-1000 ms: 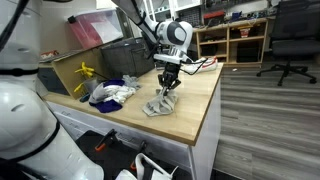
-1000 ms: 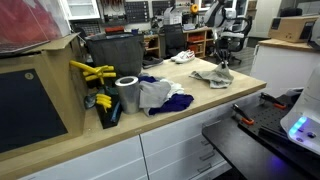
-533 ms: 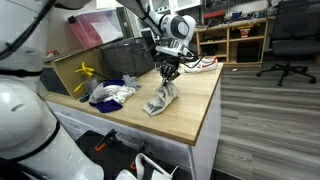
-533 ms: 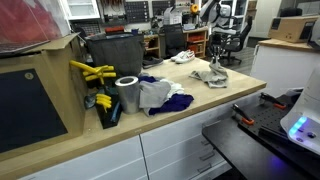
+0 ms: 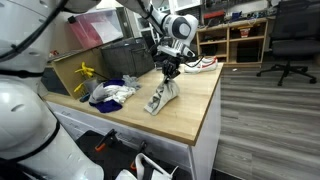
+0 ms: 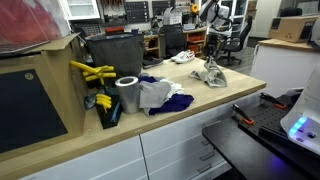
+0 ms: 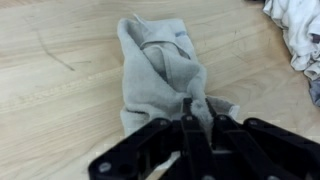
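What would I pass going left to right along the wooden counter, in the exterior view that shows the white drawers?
yellow tools → silver roll → heap of white and blue cloths → grey cloth, pinched from above by the gripper

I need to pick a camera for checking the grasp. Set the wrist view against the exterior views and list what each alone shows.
Only the wrist view shows the folds of the grey cloth close up and exactly where the hand grips its near edge. Only the exterior views show the arm, the cloth drooping from the hand to the worktop, the dark bin, the yellow tools, the grey roll and the office chair. Both share the grey cloth, the hand shut on it, the worktop and white laundry.
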You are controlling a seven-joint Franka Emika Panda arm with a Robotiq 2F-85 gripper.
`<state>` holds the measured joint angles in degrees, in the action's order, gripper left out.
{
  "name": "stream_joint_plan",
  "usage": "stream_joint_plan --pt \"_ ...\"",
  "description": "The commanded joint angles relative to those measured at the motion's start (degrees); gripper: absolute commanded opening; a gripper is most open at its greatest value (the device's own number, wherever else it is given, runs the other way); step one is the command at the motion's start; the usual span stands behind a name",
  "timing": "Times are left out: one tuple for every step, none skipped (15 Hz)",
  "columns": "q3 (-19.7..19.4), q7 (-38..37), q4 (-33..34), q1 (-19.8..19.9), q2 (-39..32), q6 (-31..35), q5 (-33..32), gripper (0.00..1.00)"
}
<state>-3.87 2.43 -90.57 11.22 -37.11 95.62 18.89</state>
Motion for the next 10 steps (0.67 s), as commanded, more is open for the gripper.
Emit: stream_joint_plan --pt "0.2 -3.0 0.4 -0.4 -0.8 3.5 1.4 0.03" --pt "0.3 -3.3 0.3 -0.5 -1.0 4.6 1.4 0.03" --pt "0.3 -4.0 0.3 -0.7 -1.2 5.8 1.4 0.03" --pt "0.4 -4.7 0.3 -0.9 -1.5 6.8 1.4 0.03" --pt "0.5 -5.2 0.1 -1.2 -1.6 8.1 1.3 0.03" --pt "0.7 -5.7 0.0 -1.4 -1.8 9.1 1.2 0.03" --pt "0.8 -6.0 -0.2 -1.8 -1.9 10.3 1.1 0.03" --pt "0.9 -6.2 -0.5 -2.1 -1.9 11.3 1.0 0.03" --pt "1.1 -6.1 -0.9 -2.5 -1.9 12.2 0.8 0.03" --pt "1.3 -6.0 -1.2 -2.8 -1.8 12.7 0.6 0.03"
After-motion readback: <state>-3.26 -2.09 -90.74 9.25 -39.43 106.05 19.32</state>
